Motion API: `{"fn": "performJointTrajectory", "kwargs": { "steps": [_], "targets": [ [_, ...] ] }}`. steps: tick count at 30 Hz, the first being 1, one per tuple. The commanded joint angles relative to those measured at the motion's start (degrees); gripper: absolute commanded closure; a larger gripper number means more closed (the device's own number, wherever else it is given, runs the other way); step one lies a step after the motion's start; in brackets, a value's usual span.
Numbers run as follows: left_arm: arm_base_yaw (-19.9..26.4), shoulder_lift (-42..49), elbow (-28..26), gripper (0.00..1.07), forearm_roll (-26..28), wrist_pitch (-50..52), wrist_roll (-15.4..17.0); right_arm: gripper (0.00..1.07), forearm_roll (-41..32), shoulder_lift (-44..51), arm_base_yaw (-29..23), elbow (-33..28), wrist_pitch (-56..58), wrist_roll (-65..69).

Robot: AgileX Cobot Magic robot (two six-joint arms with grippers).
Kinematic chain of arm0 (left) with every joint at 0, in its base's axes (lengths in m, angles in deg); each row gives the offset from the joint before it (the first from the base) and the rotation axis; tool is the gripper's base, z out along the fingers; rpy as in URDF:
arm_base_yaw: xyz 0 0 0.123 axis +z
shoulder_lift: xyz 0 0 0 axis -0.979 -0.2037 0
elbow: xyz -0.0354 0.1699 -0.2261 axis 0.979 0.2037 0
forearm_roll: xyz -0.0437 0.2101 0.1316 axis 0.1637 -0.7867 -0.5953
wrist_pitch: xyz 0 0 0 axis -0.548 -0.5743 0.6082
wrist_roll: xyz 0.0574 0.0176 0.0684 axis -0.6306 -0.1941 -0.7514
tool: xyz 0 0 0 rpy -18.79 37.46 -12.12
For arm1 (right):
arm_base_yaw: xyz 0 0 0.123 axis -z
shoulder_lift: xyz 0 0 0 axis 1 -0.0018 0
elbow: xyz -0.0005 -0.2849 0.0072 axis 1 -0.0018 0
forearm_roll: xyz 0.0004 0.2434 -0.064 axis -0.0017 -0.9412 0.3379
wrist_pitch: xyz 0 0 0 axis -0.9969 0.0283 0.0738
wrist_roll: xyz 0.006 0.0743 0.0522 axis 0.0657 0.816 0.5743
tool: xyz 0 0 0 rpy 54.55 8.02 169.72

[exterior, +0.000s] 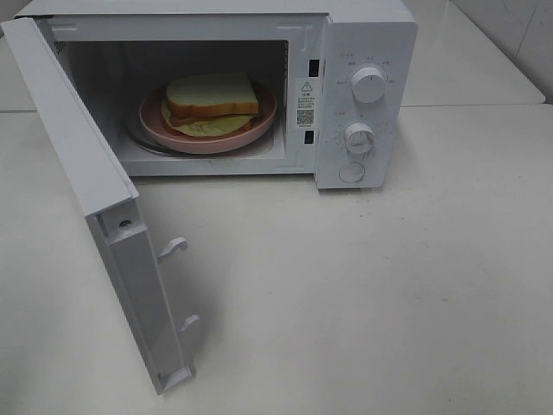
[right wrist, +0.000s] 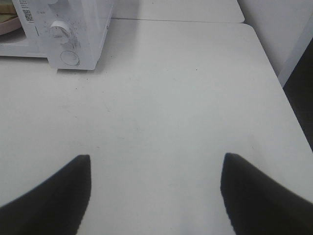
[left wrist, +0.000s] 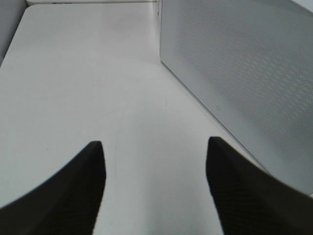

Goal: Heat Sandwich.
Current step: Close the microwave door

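You are looking at a white microwave [exterior: 367, 39] standing toward the far edge of a pale table [exterior: 371, 294]. Its door [exterior: 82, 164] swings wide toward the table's left edge, and the door's lower corner almost reaches the near edge.

The sandwich [exterior: 212, 97] sits inside the open cavity on a round pink plate [exterior: 207, 143]. It is white bread with a tan crust, and pale yellow-green filling pokes out along its front. The cavity's left wall is hidden behind the door. Only a sliver of glass turntable shows under the plate's rim.

On the frame beside the cavity is a sticker [exterior: 306, 102] with a warning triangle and a QR code, but its print is too small to read. The markings around the upper knob [exterior: 369, 86] and lower knob [exterior: 359, 137] are faint specks and cannot be read either. A round button [exterior: 352, 172] sits below the knobs.

Both grippers show only in the wrist views.

- **Left gripper** [left wrist: 154, 142]: its dark fingers [left wrist: 63, 196] stand apart above bare table with nothing between them. A white, finely dotted panel is beside it, cut off by the frame and apparently the door's face.
- **Right gripper** [right wrist: 156, 156]: its fingers are also spread and hold nothing. It is over the table near the right edge, well apart from the microwave's control-panel corner.
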Motion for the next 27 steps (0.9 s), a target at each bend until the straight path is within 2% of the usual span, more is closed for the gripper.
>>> {"fn": "performJointTrajectory", "kwargs": {
  "steps": [1, 3, 4, 5, 6, 8, 14, 18, 20, 21, 27],
  "targets": [
    [-0.3, -2.5, -0.2, 0.64, 0.2, 3.3, 0.3, 0.36, 0.1, 1.6, 0.4, -0.1, -0.3, -0.2],
    [-0.3, -4.7, 0.2, 0.75, 0.2, 5.8, 0.3, 0.36, 0.1, 1.6, 0.4, -0.1, -0.3, -0.2],
    [-0.3, -6.5, 1.2, 0.88, 0.2, 8.8, 0.3, 0.36, 0.1, 1.6, 0.4, -0.1, -0.3, -0.2],
    [-0.3, -7.4, 1.9, 0.96, 0.2, 10.6, 0.3, 0.36, 0.1, 1.6, 0.4, -0.1, -0.3, -0.2],
    [-0.3, -7.4, 1.9, 0.96, 0.2, 10.6, 0.3, 0.36, 0.1, 1.6, 0.4, -0.1, -0.3, -0.2],
    [-0.3, -10.4, 4.3, 1.07, 0.2, 15.9, 0.2, 0.36, 0.1, 1.6, 0.4, -0.1, -0.3, -0.2],
    [-0.3, -15.8, 8.1, 1.07, 0.2, 26.8, 0.1, 0.36, 0.1, 1.6, 0.4, -0.1, -0.3, -0.2],
    [-0.3, -21.7, 11.5, 1.07, 0.2, 41.3, 0.1, 0.36, 0.1, 1.6, 0.4, -0.1, -0.3, -0.2],
    [-0.3, -22.6, 12.2, 1.07, 0.2, 44.1, 0.1, 0.36, 0.1, 1.6, 0.4, -0.1, -0.3, -0.2],
    [-0.3, -24.7, 13.5, 1.07, 0.2, 50.1, 0.1, 0.36, 0.1, 1.6, 0.4, -0.1, -0.3, -0.2],
    [-0.3, -32.3, 15.8, 1.07, 0.2, 63.1, 0.1, 0.36, 0.1, 1.6, 0.4, -0.1, -0.3, -0.2]
  ]
}}
